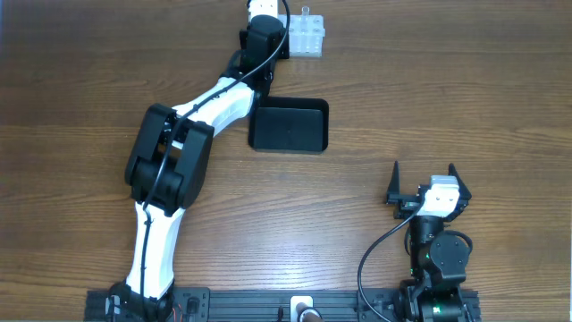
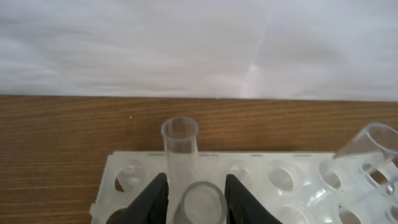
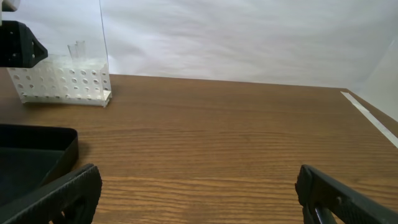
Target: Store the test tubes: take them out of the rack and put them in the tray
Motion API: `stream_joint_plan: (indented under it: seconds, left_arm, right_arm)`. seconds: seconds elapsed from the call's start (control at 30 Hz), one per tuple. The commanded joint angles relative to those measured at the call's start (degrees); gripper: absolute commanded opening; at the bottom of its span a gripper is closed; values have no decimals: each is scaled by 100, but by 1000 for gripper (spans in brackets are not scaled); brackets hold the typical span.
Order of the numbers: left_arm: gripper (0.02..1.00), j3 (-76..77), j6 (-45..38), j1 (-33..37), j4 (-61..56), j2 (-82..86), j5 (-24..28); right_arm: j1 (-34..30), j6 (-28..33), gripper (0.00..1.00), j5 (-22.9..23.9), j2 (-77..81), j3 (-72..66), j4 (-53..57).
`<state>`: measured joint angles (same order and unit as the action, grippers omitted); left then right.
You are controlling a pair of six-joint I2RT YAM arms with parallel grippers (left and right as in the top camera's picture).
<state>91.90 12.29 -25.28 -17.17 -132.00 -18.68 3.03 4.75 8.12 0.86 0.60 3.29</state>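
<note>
The clear plastic rack (image 2: 261,158), full of round holes, stands at the far side of the desk (image 1: 465,89). It holds clear test tubes: one upright tube (image 2: 180,149) and one tilted tube (image 2: 367,152). The left pincer (image 2: 198,202) is around a third tube (image 2: 202,205); whether it grips, I cannot tell. The shallow black tray (image 1: 325,125) lies near. The right pincer (image 1: 427,186) is wide open and holds nothing.

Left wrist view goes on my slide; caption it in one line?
Left claw straddles one tube in the rack; another tube stands upright behind, a third leans.
</note>
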Motion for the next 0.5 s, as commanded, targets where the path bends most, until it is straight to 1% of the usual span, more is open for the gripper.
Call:
stream_joint_plan:
  seconds: [0.03, 0.13, 0.43, 0.5]
  left_arm:
    - [290, 149, 61, 20, 2, -120, -46]
    - [283, 149, 61, 20, 11, -120, -46]
    - [178, 149, 59, 22, 26, -120, -48]
    - [172, 149, 59, 22, 24, -120, -48]
  right_arm:
    - [-37, 4, 993, 50, -15, -28, 20]
    - [-37, 4, 993, 50, -15, -28, 20]
    - [-37, 4, 991, 50, -15, -28, 17]
    - [-37, 4, 991, 50, -15, -28, 17]
